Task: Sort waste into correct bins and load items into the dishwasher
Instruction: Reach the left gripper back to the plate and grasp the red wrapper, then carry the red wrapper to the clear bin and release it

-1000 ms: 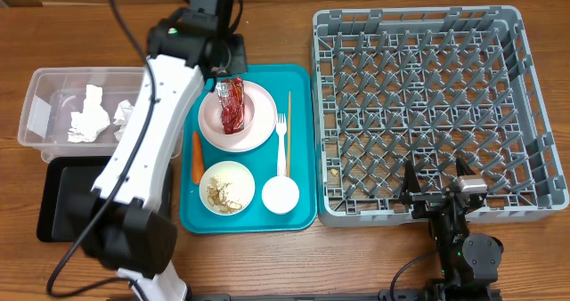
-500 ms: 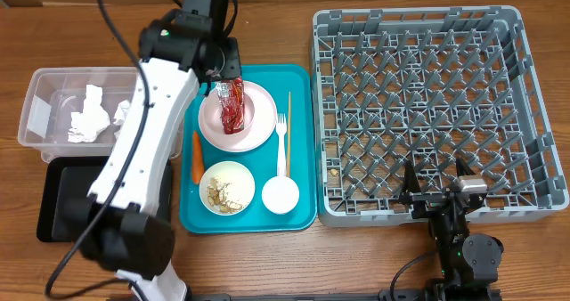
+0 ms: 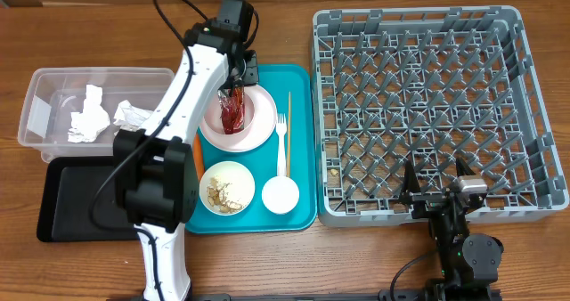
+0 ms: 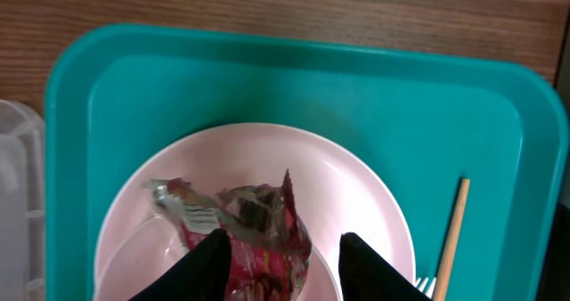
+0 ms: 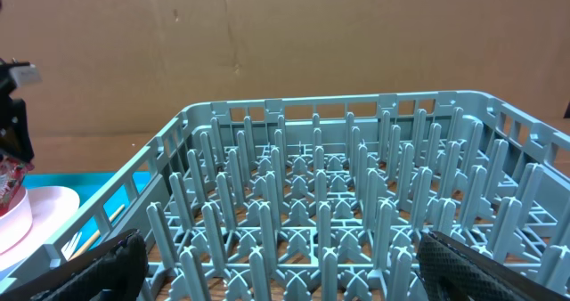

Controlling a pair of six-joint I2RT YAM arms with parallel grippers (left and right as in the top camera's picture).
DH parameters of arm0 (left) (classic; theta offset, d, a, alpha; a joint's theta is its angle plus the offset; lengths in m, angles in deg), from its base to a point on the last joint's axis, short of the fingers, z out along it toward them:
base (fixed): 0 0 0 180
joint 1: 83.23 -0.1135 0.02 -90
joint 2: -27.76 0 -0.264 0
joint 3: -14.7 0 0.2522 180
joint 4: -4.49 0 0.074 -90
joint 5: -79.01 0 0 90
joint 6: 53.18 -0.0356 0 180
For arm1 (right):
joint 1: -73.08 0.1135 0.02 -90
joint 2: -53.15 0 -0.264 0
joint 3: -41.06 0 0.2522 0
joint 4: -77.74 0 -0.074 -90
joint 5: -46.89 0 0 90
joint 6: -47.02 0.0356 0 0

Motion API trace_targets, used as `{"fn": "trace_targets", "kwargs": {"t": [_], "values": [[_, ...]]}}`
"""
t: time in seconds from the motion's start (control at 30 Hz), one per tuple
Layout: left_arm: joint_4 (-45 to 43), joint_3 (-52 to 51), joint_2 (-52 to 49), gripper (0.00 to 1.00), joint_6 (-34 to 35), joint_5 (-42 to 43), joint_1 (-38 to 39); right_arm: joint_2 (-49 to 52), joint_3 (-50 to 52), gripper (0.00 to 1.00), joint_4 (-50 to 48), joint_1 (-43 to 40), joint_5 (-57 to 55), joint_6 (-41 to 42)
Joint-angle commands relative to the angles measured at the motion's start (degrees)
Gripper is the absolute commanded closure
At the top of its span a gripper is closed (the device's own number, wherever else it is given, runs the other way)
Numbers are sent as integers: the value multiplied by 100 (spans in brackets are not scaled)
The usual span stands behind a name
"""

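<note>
Teal tray (image 3: 303,158) lies in the middle of the overhead view and carries a pink plate (image 3: 260,127), a bowl (image 3: 242,173) with pale scraps (image 3: 223,194), a white cup (image 3: 280,194), a fork (image 3: 282,145) and a wooden stick (image 3: 289,109). The red wrapper (image 3: 234,112) lies in a pink bowl on the plate, and the left gripper (image 3: 239,80) is directly over its upper end. To the left, the clear tub (image 3: 36,114) holds white napkins (image 3: 89,114), and the black tray (image 3: 71,212) is just below it. The grey dish rack (image 3: 414,16) stands at the right, with the right gripper (image 3: 436,181) at its near edge.

From the left wrist, both fingers (image 4: 209,265) stand apart above the plate (image 4: 347,185). The wrapper (image 4: 258,239) lies between them, against the left one only, so nothing is clamped.

From the right wrist, the fingers (image 5: 98,270) are spread wide to both lower corners, with the empty rack (image 5: 338,212) in front of them.
</note>
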Motion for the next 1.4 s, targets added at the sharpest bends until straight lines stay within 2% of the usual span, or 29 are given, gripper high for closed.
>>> {"fn": "trace_targets", "kwargs": {"t": [0.0,0.3,0.37,0.47,0.5,0.73,1.0,1.37], "values": [[-24,26,-203,58,83,72,39,-66,61,0,-46,-20,7,22],[-44,22,-269,66,83,7,46,-68,61,0,-46,-20,7,24],[-44,22,-269,71,81,7,46,-66,61,0,-46,-22,7,22],[-44,22,-269,92,81,7,46,-66,61,0,-46,-22,7,24],[-46,22,-269,96,81,4,46,-66,61,0,-46,-22,7,22],[166,118,-127,96,33,7,9,-66,61,0,-46,-22,7,22],[555,411,535,96,-17,-203,-151,-66,61,0,-46,-22,7,22],[916,413,1735,96,-55,-391,-1012,-66,61,0,-46,-20,7,24]]}}
